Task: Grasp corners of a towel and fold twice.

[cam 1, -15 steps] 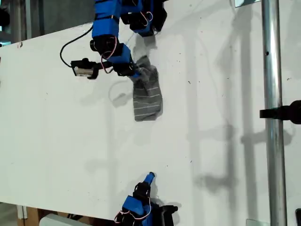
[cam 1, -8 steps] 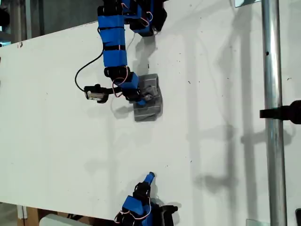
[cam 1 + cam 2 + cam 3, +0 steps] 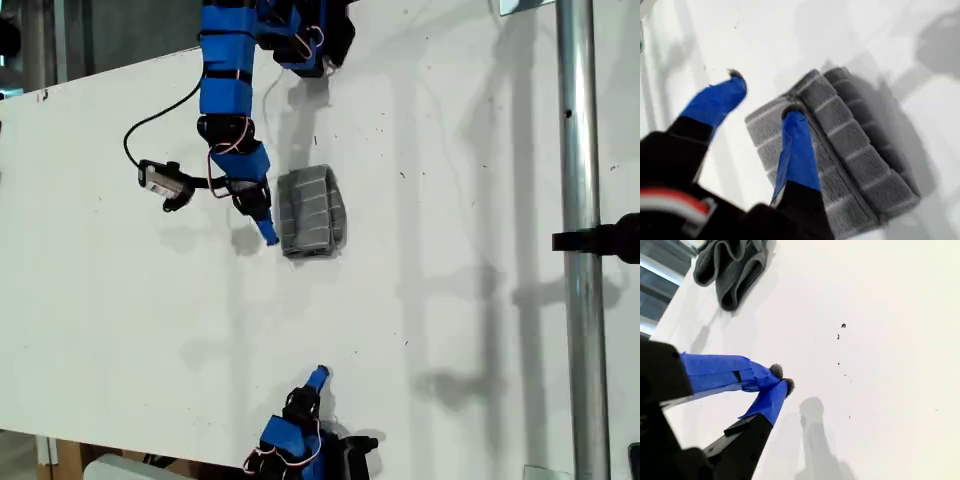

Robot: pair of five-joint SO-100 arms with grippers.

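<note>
Towel (image 3: 311, 211) folded on table (image 3: 150, 300), first pincer (image 3: 765, 97) open above it

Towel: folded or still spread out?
Folded. The towel lies as a compact layered block on the table; the first wrist view shows stacked layers. My first gripper is open, off it.

The white surface (image 3: 450, 330) is brightly and evenly lit in the exterior view, and soft, doubled shadows of the pole (image 3: 582, 200) and the arms are cast across it. The first wrist view is smeared by motion blur, the fingers (image 3: 797, 150) most of all. In the second wrist view the near fingers (image 3: 765, 385) are rendered soft.
</note>
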